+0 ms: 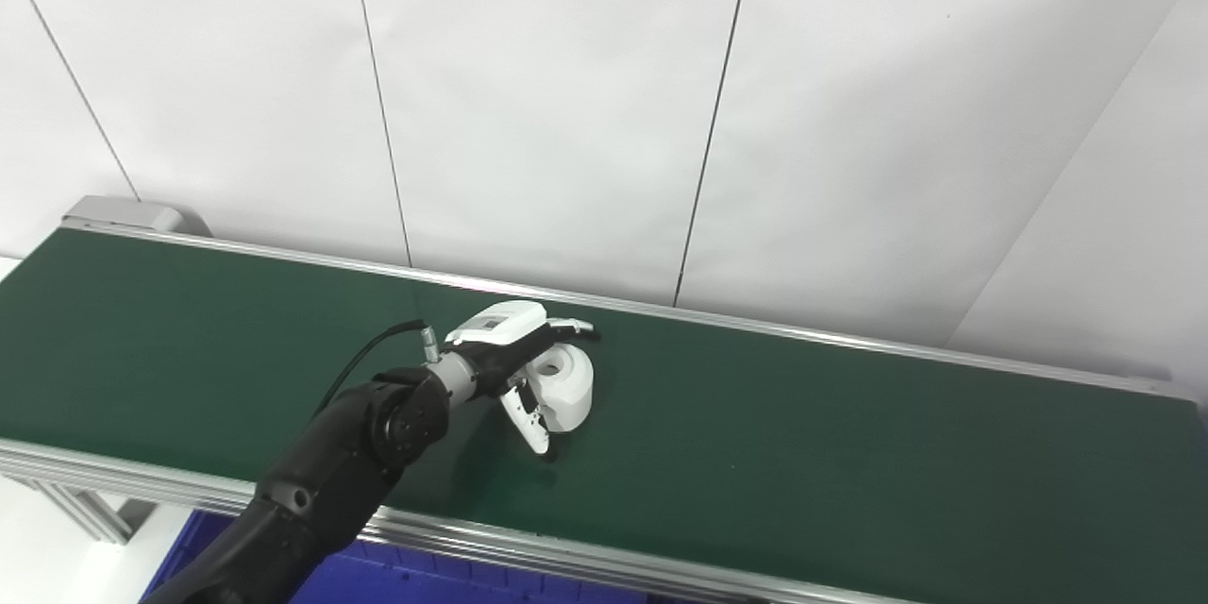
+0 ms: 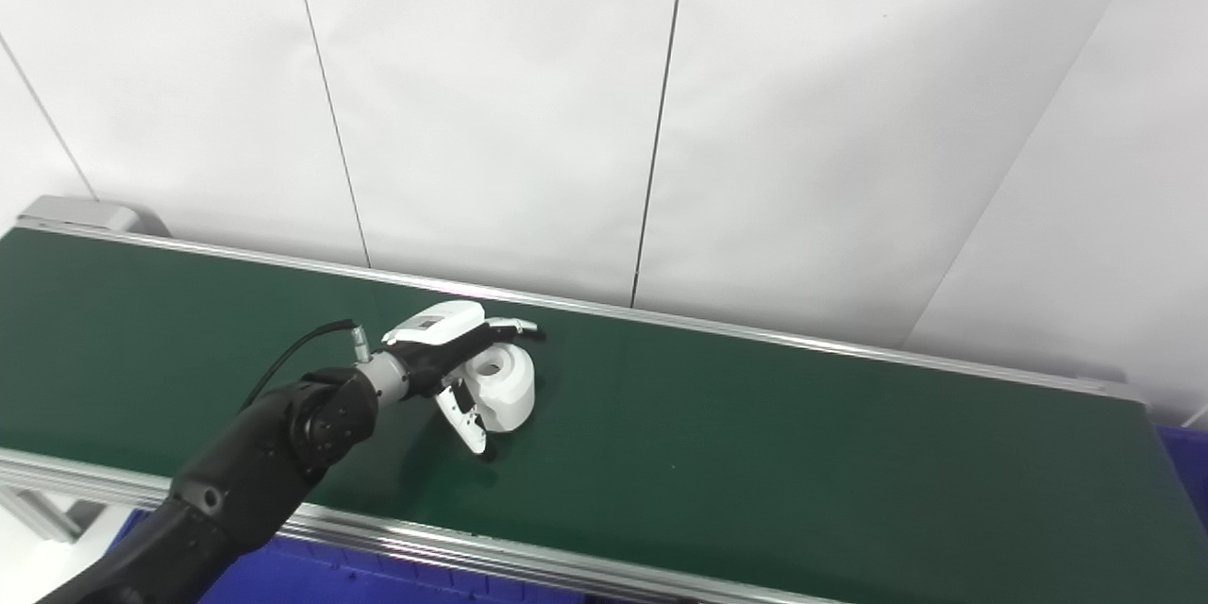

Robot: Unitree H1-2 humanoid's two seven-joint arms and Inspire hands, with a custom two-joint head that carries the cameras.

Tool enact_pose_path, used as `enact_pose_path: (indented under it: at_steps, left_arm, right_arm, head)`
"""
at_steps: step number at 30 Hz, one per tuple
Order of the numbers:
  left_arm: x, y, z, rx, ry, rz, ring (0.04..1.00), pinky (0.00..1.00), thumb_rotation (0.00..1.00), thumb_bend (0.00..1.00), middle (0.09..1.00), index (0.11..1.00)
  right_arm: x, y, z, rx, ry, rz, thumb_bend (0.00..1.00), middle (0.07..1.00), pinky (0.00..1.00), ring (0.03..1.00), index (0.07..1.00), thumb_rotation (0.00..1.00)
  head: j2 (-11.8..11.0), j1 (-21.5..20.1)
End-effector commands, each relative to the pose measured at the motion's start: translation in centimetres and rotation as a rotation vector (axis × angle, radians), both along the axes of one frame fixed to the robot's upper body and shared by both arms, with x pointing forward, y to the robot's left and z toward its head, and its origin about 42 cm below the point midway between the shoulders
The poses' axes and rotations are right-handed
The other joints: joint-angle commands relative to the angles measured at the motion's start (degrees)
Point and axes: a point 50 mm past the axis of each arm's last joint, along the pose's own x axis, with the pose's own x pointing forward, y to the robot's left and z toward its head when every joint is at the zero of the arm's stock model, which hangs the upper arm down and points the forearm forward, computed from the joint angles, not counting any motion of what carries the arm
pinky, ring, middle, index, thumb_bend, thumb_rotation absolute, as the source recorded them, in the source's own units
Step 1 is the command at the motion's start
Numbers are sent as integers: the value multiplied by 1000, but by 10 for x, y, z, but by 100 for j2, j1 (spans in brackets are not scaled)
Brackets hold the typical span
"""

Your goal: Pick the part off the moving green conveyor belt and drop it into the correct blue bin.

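my left hand (image 1: 521,360) is reaching out over the green conveyor belt (image 1: 849,453), my dark arm coming in from the lower left across the belt's near metal rail (image 1: 528,552). the hand is cupping the white part (image 1: 566,387), a short round piece with a hole in its top face. the part is sitting on the belt about midway between the near and far rails, left of the belt's middle. my fingers (image 2: 510,327) are lying along its far side and my thumb (image 2: 466,418) is angling down at its near side, so i am closing around it, though i cannot tell whether it is lifted yet. a blue bin (image 1: 396,580) is showing below the near rail, under my arm. my right hand is out of sight.
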Motion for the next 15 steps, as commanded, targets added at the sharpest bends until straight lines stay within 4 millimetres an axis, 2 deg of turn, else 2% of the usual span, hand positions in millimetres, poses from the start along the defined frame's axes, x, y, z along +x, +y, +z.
enact_pose_path:
  at_steps: [1,3,4,5,7,15]
  left_arm:
    - [15,-5,21,6,-73,-1,686,596,0,667,774,746]
    - [15,-7,20,-4,-85,3,663,579,0,648,754,732]
    - [15,-7,19,-12,-98,7,526,513,0,558,625,596]
    - [16,-8,18,-19,-108,13,479,487,0,528,581,550]
    - [16,-8,16,-35,-115,21,456,480,0,502,555,487]
    - [14,-5,21,-97,-89,51,448,483,0,499,520,487]
  right_arm:
    - [4,2,12,31,-63,-3,789,871,771,846,895,585]
    - [3,3,13,29,-62,-6,791,871,773,848,896,587]
    - [3,3,14,30,-63,-7,795,870,774,847,894,586]
    - [3,3,14,31,-65,-7,794,870,775,847,894,586]
    - [3,3,14,33,-67,-8,790,870,775,847,894,581]
    - [4,4,15,30,-63,-12,789,871,775,849,892,591]
  head:
    - [25,7]
    - [63,5]
    - [63,5]
    - [65,0]
    - [65,0]
    - [168,-100]
